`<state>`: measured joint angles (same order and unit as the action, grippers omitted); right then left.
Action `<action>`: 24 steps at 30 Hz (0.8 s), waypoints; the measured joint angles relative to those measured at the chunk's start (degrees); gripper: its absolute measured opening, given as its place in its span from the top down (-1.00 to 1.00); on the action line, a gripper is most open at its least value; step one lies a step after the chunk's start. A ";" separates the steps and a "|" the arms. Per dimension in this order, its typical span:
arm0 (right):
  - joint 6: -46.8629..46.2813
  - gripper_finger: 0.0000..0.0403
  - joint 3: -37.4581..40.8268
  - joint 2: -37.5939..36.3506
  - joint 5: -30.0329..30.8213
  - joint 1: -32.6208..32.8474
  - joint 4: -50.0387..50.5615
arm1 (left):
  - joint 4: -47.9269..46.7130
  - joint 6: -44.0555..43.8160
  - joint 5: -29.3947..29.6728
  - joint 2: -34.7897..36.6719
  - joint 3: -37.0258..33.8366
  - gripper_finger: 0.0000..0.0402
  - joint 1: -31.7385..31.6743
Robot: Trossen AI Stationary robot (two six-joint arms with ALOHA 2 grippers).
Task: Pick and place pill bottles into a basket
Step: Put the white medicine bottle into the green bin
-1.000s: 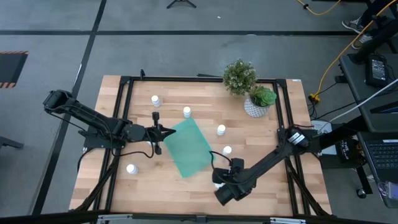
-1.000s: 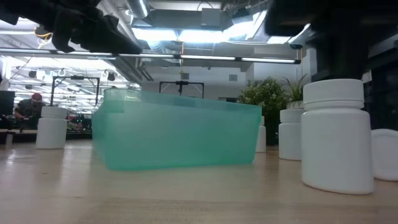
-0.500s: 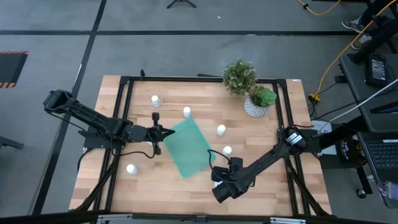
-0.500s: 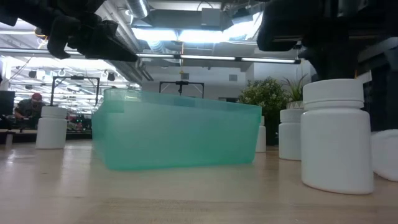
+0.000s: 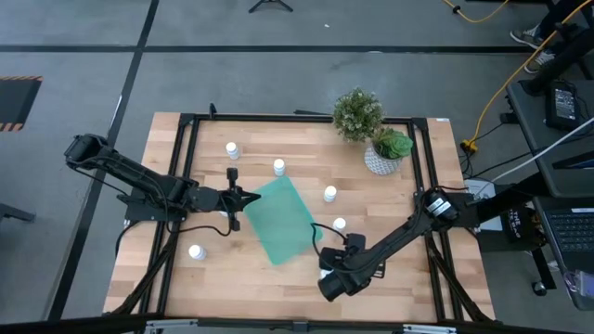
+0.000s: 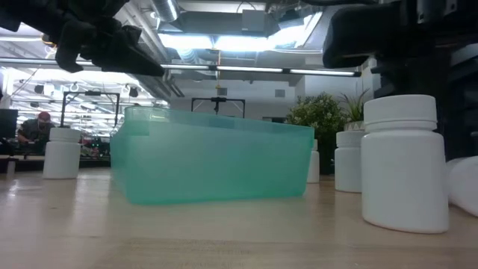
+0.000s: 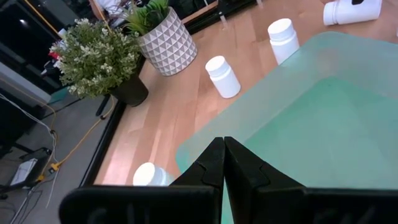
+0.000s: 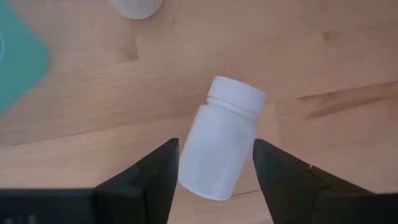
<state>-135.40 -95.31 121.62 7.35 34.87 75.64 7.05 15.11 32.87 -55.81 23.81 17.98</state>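
Note:
The teal basket lies flat mid-table; it also shows in the low view. Several white pill bottles stand around it. One pill bottle lies on its side on the wood near the basket's near right corner. My right gripper is open and points down over it, one finger on each side of its body; I cannot tell whether they touch it. My left gripper is shut and empty, above the basket's left rim.
A white patterned plant pot and a leafy plant stand at the far right. In the low view a bottle stands close by, with another behind it. Bare wood lies along the near edge and at the far left.
My right gripper has shifted a little toward the table's far edge over the lying bottle, staying open. My left gripper has kept still and shut.

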 joint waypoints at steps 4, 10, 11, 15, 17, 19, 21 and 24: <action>-0.02 -0.03 0.00 0.66 -0.41 0.00 -0.04 | -0.13 -0.02 -1.55 0.00 0.00 0.98 0.00; -0.56 -0.03 0.00 3.37 -1.17 -0.04 -0.54 | -0.11 -0.02 -3.62 0.00 0.00 0.98 0.00; -0.56 -0.03 0.00 3.77 -1.13 -0.19 -0.75 | -0.11 -0.02 -3.64 0.00 0.00 0.98 0.00; -0.54 -0.03 -0.16 5.32 -1.22 -0.58 -0.45 | -0.10 -0.02 -3.64 0.00 0.00 0.98 0.00; -0.39 -0.03 -0.20 6.08 -1.29 -0.59 -0.15 | -0.09 -0.02 -3.64 0.00 0.00 0.98 0.00; 0.45 -0.03 -0.17 6.61 -1.27 -0.55 -0.02 | -0.09 -0.02 -3.80 0.00 0.00 0.98 0.00; 1.03 -0.03 -0.17 6.97 -1.42 -0.55 0.25 | -0.09 -0.02 -4.10 0.00 0.00 0.98 0.00; 2.18 -0.03 -0.10 7.18 -1.25 -0.52 1.24 | -0.09 -0.02 -4.08 0.00 0.00 0.98 -0.01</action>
<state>-133.22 -95.41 128.80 6.10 34.35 76.88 6.96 15.09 28.80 -55.81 23.81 17.96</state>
